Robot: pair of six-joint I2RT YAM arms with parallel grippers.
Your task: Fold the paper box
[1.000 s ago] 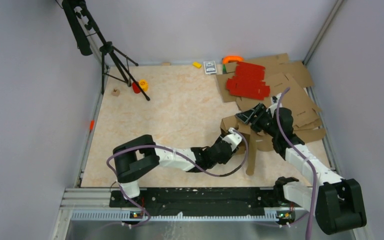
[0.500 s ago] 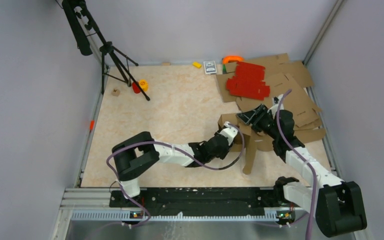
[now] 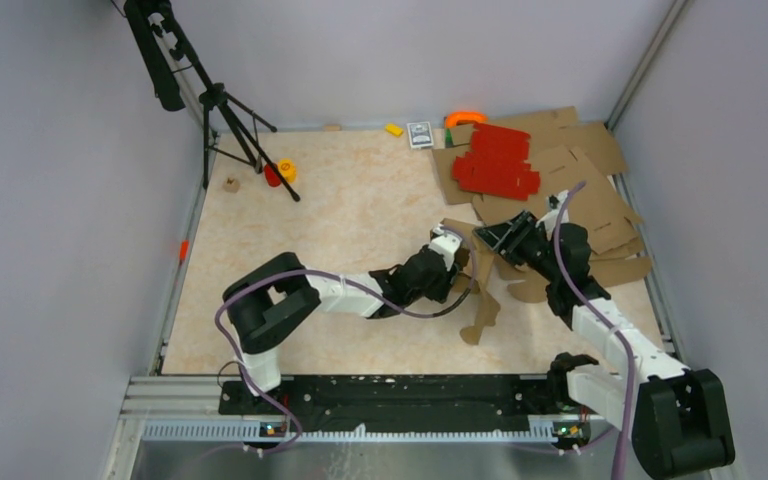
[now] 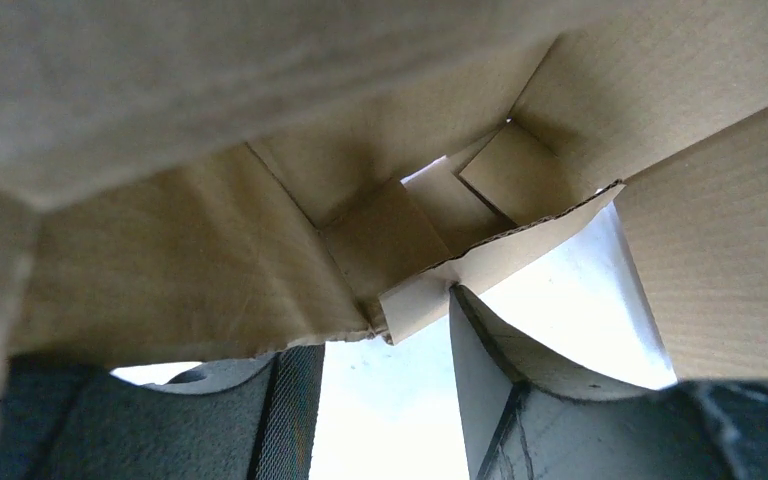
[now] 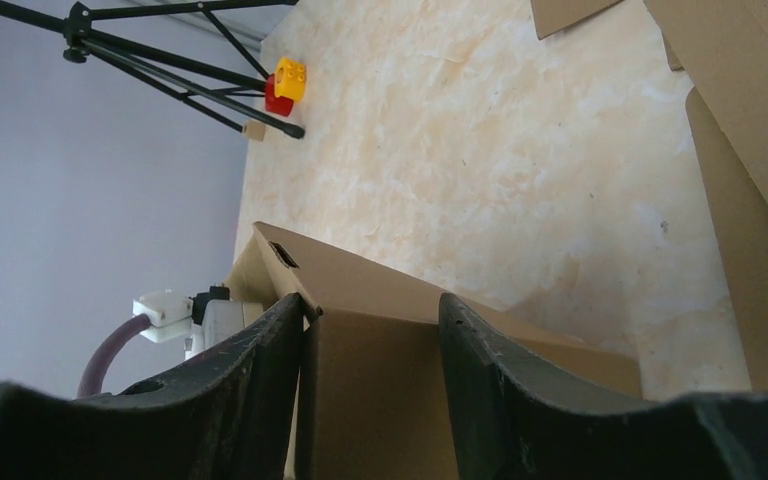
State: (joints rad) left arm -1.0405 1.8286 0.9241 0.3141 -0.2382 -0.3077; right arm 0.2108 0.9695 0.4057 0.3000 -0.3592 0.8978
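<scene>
The paper box (image 3: 483,285) is a creased brown cardboard piece held up off the tabletop at centre right, with one flap hanging toward the near side. My left gripper (image 3: 449,244) reaches in from the left, up against the box's left side. In the left wrist view its fingers (image 4: 210,420) stand apart under the box's inner panels (image 4: 190,260), with nothing between them. My right gripper (image 3: 498,240) comes from the right onto the box's top edge. In the right wrist view its fingers (image 5: 260,380) flank a folded box panel (image 5: 375,390), closed against it.
Red cardboard sheets (image 3: 495,160) lie on larger flat brown sheets (image 3: 595,200) at the back right. A black tripod (image 3: 222,110) stands at the back left, with a yellow and red block (image 3: 282,172) by its foot. Small items (image 3: 420,134) line the far edge.
My left gripper has pushed farther away, in against the box. The box has tipped up and its hanging flap has swung left. The right gripper has barely moved.
</scene>
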